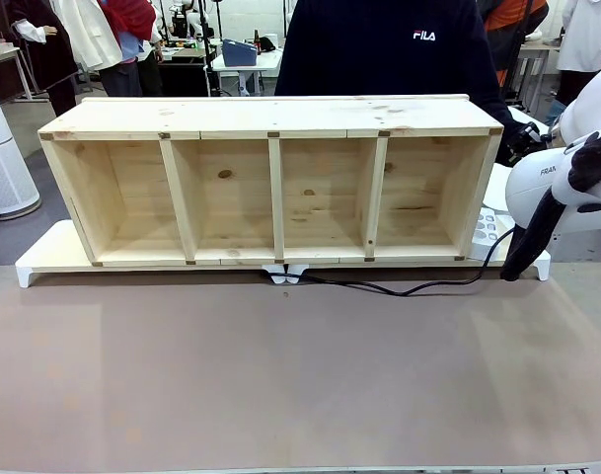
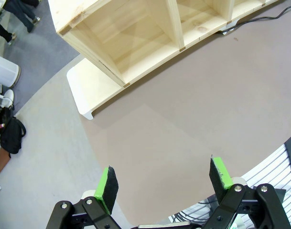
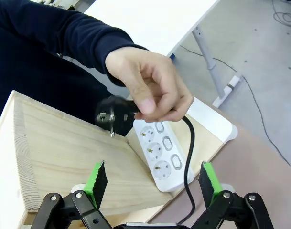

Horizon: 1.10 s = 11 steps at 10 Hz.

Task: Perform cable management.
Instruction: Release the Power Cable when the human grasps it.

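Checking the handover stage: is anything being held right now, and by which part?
The person's hand pinches the thin black cable just behind its round two-pin plug. Both grippers are open, holding nothing.

One shelf, one cable, one power strip, two claws.

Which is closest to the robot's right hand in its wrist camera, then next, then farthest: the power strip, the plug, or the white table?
1. Power strip, just past the right hand.
2. Plug, higher, in the person's hand.
3. White table, far behind.

Bare mat in front, wooden shelf blocks far side, cable across mat nr shelf base
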Available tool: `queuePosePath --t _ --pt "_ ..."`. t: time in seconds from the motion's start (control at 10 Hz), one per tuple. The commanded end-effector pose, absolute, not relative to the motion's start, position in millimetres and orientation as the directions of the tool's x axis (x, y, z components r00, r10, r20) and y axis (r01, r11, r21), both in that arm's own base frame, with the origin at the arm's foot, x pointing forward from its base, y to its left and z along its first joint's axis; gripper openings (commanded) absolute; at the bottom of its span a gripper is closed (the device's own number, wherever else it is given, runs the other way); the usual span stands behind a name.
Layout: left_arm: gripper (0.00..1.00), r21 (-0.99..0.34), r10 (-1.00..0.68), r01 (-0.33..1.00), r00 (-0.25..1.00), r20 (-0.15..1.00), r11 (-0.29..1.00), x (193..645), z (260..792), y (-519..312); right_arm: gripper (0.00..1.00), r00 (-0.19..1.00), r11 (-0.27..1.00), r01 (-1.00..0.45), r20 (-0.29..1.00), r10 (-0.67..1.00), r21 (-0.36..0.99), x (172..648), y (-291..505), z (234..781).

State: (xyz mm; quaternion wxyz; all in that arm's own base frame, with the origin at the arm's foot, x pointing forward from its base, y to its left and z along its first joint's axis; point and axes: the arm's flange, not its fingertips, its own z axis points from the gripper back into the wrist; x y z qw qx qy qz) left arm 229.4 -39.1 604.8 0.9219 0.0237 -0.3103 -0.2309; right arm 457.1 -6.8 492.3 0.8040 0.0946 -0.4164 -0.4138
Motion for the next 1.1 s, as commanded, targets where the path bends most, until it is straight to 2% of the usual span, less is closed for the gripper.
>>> queuePosePath --t 0.0,1.0 --pt "1.0 0.184 -0.438 0.412 0.695 0.571 0.893 230.9 605.6 -40.4 1.0 0.316 0.639 0.592 0.589 -0.744 0.491 457.0 -7.1 491.5" --pt "1.0 0.184 -0.438 0.412 0.695 0.571 0.893 230.9 605.6 -40.4 1.0 0.316 0.639 0.592 0.589 -0.744 0.491 457.0 -7.1 491.5"
